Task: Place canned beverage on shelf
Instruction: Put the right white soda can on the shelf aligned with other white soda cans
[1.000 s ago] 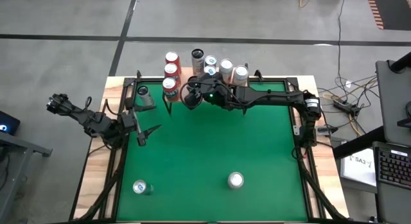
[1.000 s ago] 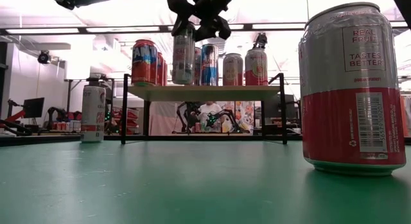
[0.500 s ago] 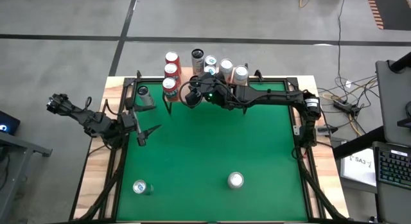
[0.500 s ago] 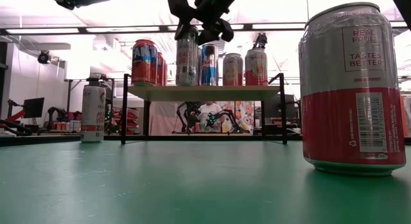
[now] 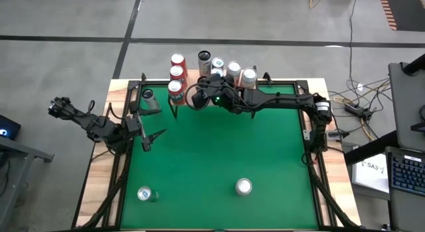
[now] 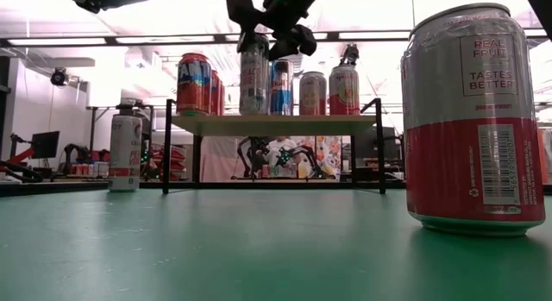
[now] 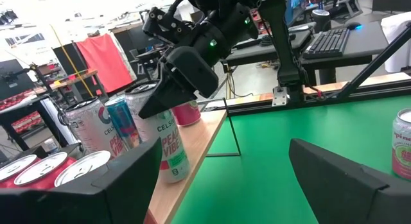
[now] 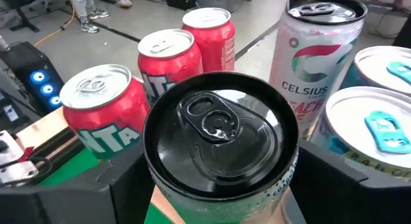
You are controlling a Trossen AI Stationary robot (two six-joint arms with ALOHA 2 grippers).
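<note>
At the upper middle of the high view the right gripper (image 5: 197,98) sits directly above the upright can (image 6: 253,77), which stands on the shelf (image 6: 274,123), fingers parted beside its rim, while the left gripper (image 5: 147,137) waits open, far left.

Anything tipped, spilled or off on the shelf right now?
Nothing stands out. The cans on the shelf all stand upright, including the slim can under the right gripper. No spill visible.
</note>
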